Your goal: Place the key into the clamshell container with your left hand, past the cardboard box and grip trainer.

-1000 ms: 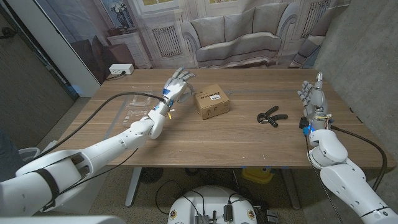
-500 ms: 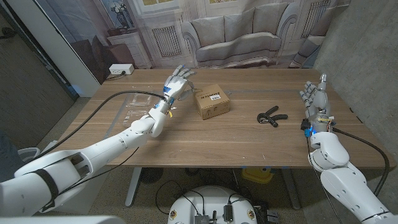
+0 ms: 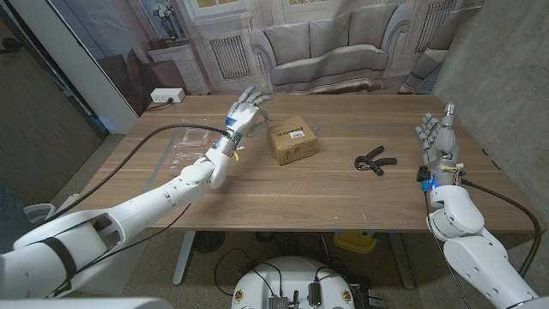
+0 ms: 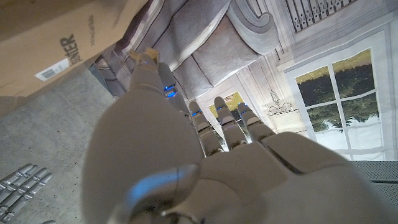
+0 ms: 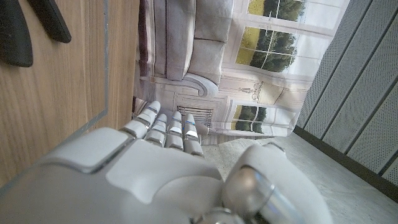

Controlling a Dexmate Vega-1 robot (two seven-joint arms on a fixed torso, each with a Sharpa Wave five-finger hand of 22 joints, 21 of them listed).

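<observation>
My left hand (image 3: 246,111) is raised above the table just left of the cardboard box (image 3: 292,140), fingers pointing up. In the left wrist view a small tan piece, the key (image 4: 139,55), sticks out at the thumb's tip, pinched against the neighbouring finger; the box (image 4: 43,43) shows close by. The clear clamshell container (image 3: 183,151) lies on the table's left side, under my left forearm. A black grip trainer (image 3: 373,161) lies right of the box. My right hand (image 3: 437,137) stands upright near the table's right edge, fingers straight and holding nothing.
A cable runs along my left arm over the clamshell. The grip trainer's handles (image 5: 25,31) lie near my right hand. A white power strip (image 3: 167,95) sits past the table's far left corner.
My left hand has risen a little and drifted toward the box. My right hand has shifted slightly outward toward the right edge.
</observation>
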